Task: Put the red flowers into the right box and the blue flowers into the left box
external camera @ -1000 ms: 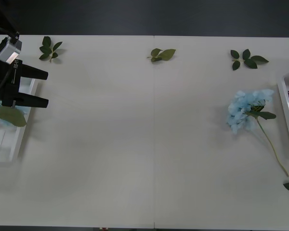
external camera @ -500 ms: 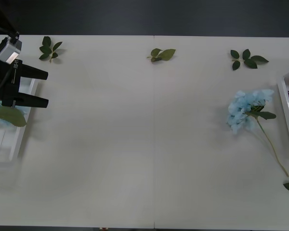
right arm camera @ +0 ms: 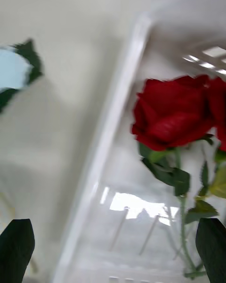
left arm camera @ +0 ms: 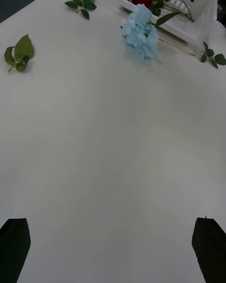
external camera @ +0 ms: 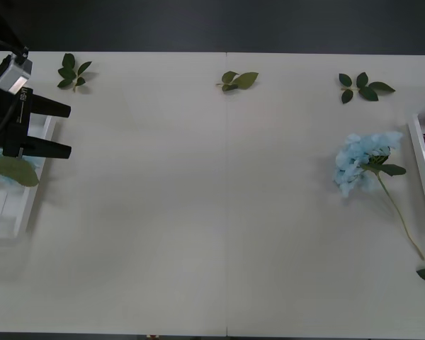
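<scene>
The left tool (external camera: pixel 64 129) hangs with its fingers apart and empty over the left box (external camera: pixel 28 202); the right tool (right arm camera: pixel 113 245), also spread, hovers above the red flowers (right arm camera: pixel 172 113) in the right box (right arm camera: pixel 113 118). One blue flower (external camera: pixel 361 163) lies on the surface (external camera: pixel 198 212) just beside that box. It is probably best gripped low on the stem.

One blue flower (external camera: pixel 360 163) is counted lying loose on the worktop (external camera: pixel 212 212). Two red flowers (right arm camera: pixel 172 113) are seen in the right box (right arm camera: pixel 113 137); any others cannot be told. Four leaf sprigs (external camera: pixel 239 79) are counted on the worktop. Two boxes are counted, including the left box (external camera: pixel 21 205). Two pincers are counted, each with its two fingers spread.
</scene>
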You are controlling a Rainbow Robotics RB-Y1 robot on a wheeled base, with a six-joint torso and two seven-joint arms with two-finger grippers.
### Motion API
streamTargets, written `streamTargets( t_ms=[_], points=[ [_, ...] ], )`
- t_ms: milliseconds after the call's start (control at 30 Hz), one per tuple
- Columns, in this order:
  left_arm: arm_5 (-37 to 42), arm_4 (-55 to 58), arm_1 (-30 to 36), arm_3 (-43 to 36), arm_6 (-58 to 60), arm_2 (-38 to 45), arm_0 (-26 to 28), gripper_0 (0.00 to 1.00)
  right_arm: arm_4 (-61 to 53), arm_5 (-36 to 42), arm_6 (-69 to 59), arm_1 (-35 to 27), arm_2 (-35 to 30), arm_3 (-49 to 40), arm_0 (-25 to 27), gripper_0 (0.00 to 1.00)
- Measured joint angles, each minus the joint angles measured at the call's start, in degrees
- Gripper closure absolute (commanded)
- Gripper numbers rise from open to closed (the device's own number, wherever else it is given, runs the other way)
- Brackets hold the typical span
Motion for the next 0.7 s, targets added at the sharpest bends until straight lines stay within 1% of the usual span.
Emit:
streamTargets(
  t_ms=[167,300,400,500,633,700],
  points=[
    [0.00,0.00,0.00,0.00,0.00,0.00,0.00,0.00,2.18,7.20,-12.01,0.26,0.00,-10.26,0.00,0.00],
    [0.00,0.00,0.00,0.00,0.00,0.00,0.00,0.00,4.61,10.74,-15.18,2.37,0.00,-14.63,0.03,0.00],
    [0.00,0.00,0.00,0.00,0.00,0.00,0.00,0.00,8.14,10.91,-16.50,4.56,0.00,-17.34,1.17,0.00],
    [0.00,0.00,0.00,0.00,0.00,0.00,0.00,0.00,12.62,10.78,-16.58,6.12,0.00,-20.77,4.18,0.00],
    [0.00,0.00,0.00,0.00,0.00,0.00,0.00,0.00,16.08,7.35,-17.33,6.85,0.58,-23.66,8.82,0.00],
    [0.00,0.00,0.00,0.00,0.00,0.00,0.00,0.00,17.78,6.02,-18.00,6.85,1.96,-23.89,10.07,0.00]
  ],
)
